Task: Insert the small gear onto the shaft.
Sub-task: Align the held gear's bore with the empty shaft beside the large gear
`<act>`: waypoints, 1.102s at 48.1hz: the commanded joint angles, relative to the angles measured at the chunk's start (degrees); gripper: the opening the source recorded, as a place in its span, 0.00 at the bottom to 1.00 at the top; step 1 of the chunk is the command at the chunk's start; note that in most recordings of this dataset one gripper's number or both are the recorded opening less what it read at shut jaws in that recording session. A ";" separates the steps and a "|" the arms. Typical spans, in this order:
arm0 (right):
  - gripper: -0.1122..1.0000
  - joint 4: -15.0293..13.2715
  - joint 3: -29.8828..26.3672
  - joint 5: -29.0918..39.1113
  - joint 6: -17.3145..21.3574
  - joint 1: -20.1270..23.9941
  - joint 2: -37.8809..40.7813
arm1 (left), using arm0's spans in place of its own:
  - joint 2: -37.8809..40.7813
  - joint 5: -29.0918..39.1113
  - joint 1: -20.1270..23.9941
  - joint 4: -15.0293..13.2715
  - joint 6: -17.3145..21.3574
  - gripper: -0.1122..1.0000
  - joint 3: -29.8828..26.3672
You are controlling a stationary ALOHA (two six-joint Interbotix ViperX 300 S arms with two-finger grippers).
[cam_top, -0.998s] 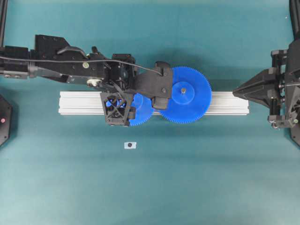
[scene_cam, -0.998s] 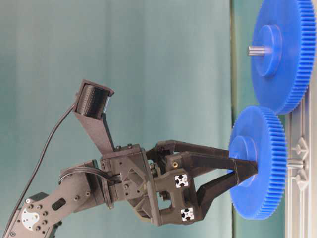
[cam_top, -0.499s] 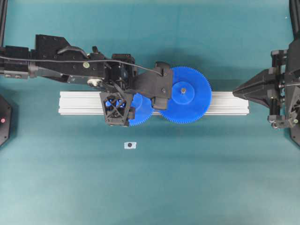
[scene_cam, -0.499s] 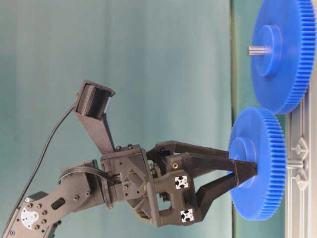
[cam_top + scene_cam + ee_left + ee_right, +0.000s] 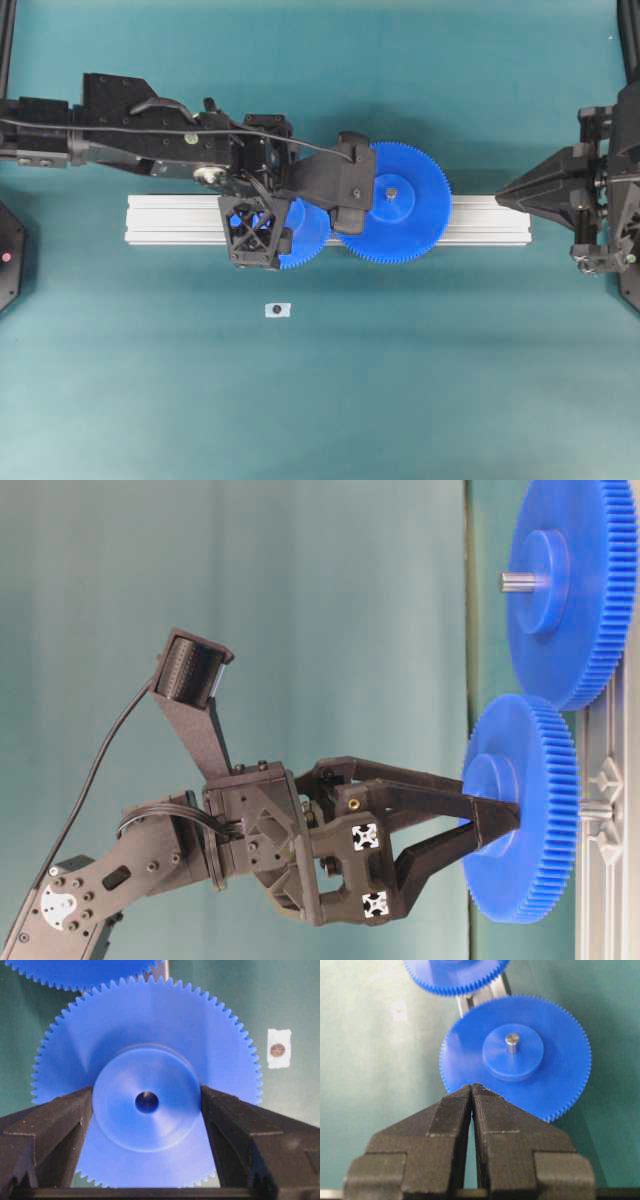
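Small gear (image 5: pixel 145 1100) raised above the rail (image 5: pixel 480 220) beside the wider gear (image 5: pixel 400 200), its hub between the wide-spread left pincer (image 5: pixel 146 1125) fingers, grip uncertain, right pincer (image 5: pixel 472 1091) closed w/ nothing; risk: teeth snagging, tilting it off the pin.
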 commanded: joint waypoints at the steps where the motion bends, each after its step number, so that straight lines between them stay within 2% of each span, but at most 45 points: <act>1: 0.20 0.00 -0.44 -0.53 0.44 0.00 0.18 | -0.62 -0.79 -0.09 0.09 0.18 0.82 -0.97; 14: 0.20 0.00 -0.18 -0.53 0.44 0.00 -0.09 | -0.44 -0.88 -0.09 0.09 -0.18 0.83 -0.70; 26: 0.20 0.00 -0.18 -0.53 0.44 0.00 -0.53 | -0.53 1.85 -0.18 0.09 0.26 0.89 -0.26; 53: 0.20 0.00 0.00 -0.53 0.53 0.00 -0.62 | -1.23 1.32 -0.18 0.09 -0.53 0.91 -0.35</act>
